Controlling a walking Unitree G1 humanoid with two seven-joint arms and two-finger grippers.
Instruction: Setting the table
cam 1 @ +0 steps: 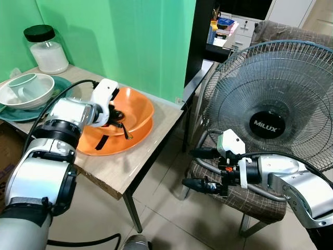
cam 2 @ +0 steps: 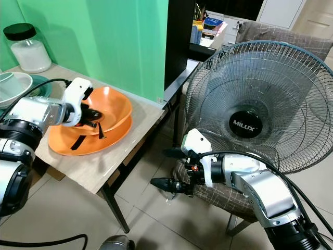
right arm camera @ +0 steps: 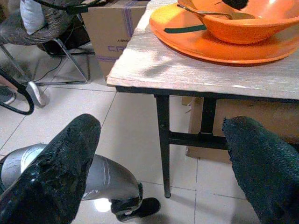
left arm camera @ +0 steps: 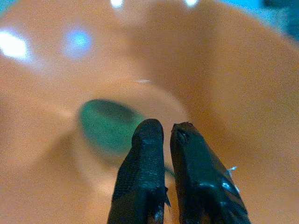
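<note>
Left gripper (cam 1: pixel 115 119) reaches down into the glossy orange plastic bowl (cam 1: pixel 136 107), its two black fingers (left arm camera: pixel 142 172) pressed nearly together with only a sliver between them; whether they pinch anything there cannot be told. Its tips sit low over the bowl's base, close to a blurred dark-green patch (left arm camera: pixel 105 126) at the bottom. A thin metal utensil (right arm camera: pixel 205 14) leans against the bowl's inner wall.

That bowl rests tilted on a wide orange plastic plate (cam 1: pixel 104 143), which lies near the right front corner of the pale wood-grain bench (cam 1: pixel 132 164). The plate stops short of the bench's near edge, with a bare strip of top in front of it and to its right. At the far left of the bench sit a white bowl (cam 1: pixel 26 89) stacked on a teal plate (cam 1: pixel 62 83) and, behind them, a black-lidded glass jar of white powder (cam 1: pixel 46 49), against a green wall (cam 1: pixel 135 41).

Right gripper (cam 1: pixel 200 169) hangs off the bench to the right, over tiled floor (cam 1: pixel 171 213), its fingers (right arm camera: pixel 60 163) spread wide and holding nothing. Just behind it stand a large grey mesh floor fan (cam 1: pixel 270 107) and a checked-cushion chair (cam 1: pixel 250 200), crowding that side.
</note>
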